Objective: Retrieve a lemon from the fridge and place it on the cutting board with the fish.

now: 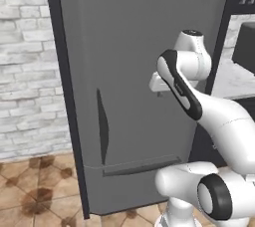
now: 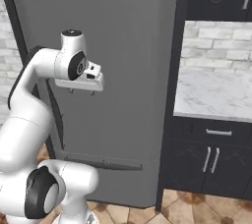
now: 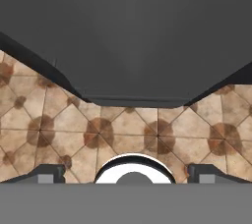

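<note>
Fridge (image 1: 134,71) door shut; tool (image 2: 81,91) pointing floorward, spread wide, empty. Best turned toward curved handle (image 1: 102,126), then closed squarely before pulling.

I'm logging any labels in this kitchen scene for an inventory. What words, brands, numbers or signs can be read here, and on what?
None can be read.
The fridge door is plain dark grey, with no badge or writing; its handle is bare.
The robot arm and the gripper, open and pointing at the floor, carry no markings.
The cabinet doors, marble counter and brick wall show no text.
</note>
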Robot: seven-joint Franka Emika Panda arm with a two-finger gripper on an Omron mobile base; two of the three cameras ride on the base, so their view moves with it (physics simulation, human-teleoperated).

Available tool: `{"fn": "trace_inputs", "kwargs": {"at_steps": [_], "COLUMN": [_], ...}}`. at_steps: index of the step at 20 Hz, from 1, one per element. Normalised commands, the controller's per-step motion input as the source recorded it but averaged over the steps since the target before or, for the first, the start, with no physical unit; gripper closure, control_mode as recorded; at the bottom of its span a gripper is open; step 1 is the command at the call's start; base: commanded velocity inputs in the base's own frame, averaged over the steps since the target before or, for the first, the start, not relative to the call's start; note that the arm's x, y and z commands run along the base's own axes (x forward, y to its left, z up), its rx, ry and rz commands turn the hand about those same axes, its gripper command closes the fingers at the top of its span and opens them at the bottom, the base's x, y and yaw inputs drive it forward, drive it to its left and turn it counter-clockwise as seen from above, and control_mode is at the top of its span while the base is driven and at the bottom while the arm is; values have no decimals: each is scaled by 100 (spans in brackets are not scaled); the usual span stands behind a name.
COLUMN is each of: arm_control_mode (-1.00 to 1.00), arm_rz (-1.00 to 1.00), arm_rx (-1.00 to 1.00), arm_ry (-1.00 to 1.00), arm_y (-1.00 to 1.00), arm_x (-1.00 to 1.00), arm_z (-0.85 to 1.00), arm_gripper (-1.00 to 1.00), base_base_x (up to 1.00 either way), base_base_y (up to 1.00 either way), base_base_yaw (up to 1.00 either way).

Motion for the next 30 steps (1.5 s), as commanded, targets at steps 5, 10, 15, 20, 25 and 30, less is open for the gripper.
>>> {"fn": "trace_inputs", "kwargs": {"at_steps": [5, 10, 15, 20, 25, 30], "arm_control_mode": [100, 100, 100, 100, 100, 100], "arm_rz": [0, 0, 0, 0, 0, 0], "arm_rx": [0, 0, 0, 0, 0, 0], "arm_ry": [0, 0, 0, 0, 0, 0], "arm_y": [0, 0, 0, 0, 0, 0], "arm_x": [0, 0, 0, 0, 0, 0], "arm_z": [0, 0, 0, 0, 0, 0], "arm_gripper": [-100, -100, -100, -100, -100, -100], "base_base_x": [-5, 0, 0, 0, -1, -10], "base_base_y": [62, 74, 73, 67, 52, 30], "base_base_yaw": [-28, -23, -20, -17, -12, -5]}}
